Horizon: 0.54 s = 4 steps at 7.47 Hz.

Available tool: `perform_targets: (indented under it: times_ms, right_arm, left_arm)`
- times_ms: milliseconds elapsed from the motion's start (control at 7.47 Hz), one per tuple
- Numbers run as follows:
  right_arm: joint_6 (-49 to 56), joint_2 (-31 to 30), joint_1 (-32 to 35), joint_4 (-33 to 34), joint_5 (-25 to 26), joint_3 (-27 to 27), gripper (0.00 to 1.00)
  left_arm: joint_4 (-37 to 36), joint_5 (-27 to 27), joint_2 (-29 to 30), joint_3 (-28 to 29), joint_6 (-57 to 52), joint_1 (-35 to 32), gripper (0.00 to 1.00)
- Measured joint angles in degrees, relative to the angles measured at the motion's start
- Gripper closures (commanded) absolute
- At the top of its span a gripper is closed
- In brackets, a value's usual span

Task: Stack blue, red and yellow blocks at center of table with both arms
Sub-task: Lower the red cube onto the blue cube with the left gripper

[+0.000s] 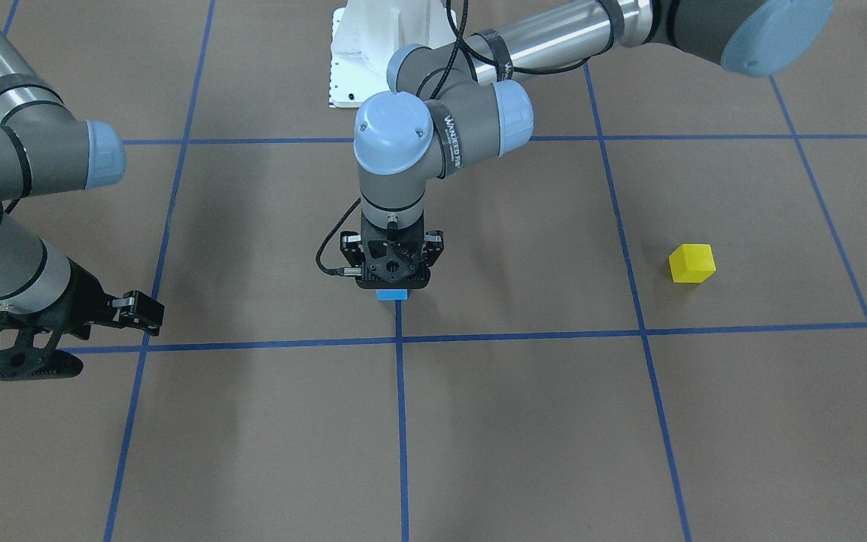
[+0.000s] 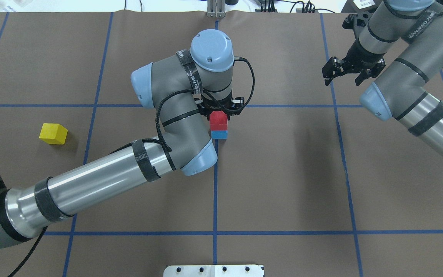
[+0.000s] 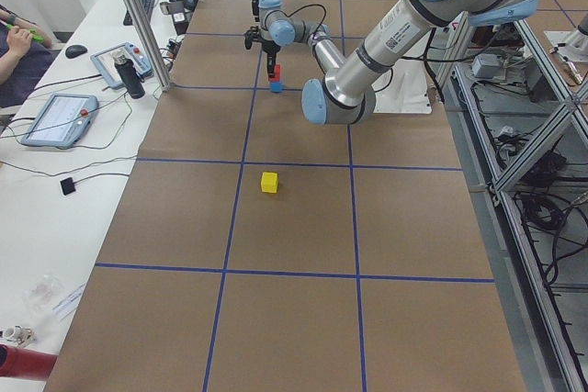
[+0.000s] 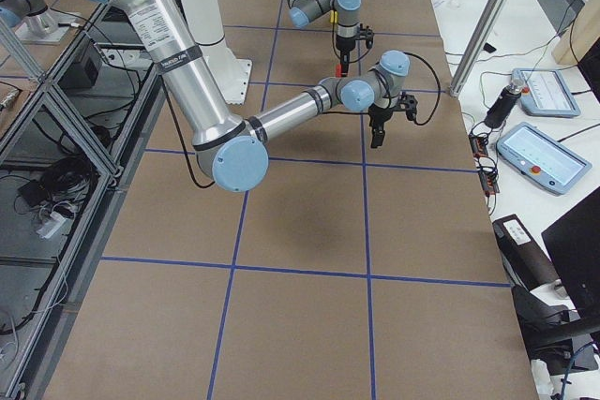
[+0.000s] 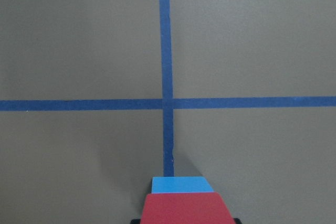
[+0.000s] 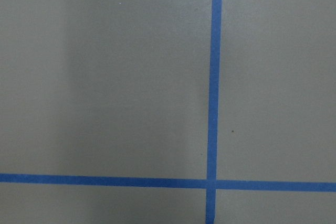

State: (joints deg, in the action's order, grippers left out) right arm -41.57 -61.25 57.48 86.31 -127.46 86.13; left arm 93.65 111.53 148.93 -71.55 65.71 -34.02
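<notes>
The blue block (image 2: 219,134) sits on the table center, next to the tape cross. The red block (image 2: 219,120) is directly on top of it or just above; I cannot tell if they touch. My left gripper (image 2: 219,114) points straight down and is opening around the red block. In the left wrist view the red block (image 5: 184,208) fills the bottom edge with the blue block (image 5: 182,184) showing past it. The yellow block (image 2: 53,133) lies alone on the robot's left side. My right gripper (image 2: 350,72) is open and empty, far off at the right.
Brown paper covers the table, with a grid of blue tape lines (image 2: 215,184). A white mounting plate (image 1: 362,56) marks the robot's base. Tablets and cables lie on the operators' bench (image 3: 64,117) beyond the far table edge.
</notes>
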Motion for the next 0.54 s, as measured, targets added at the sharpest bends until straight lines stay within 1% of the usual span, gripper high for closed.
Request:
perform_targets:
  times_ms: [536]
  right_arm:
    - [0.12,0.06,0.01,0.00,-0.21,0.01,0.01]
  left_arm:
    - [-0.09,0.23,0.05,-0.66,-0.21,-0.39,0.00]
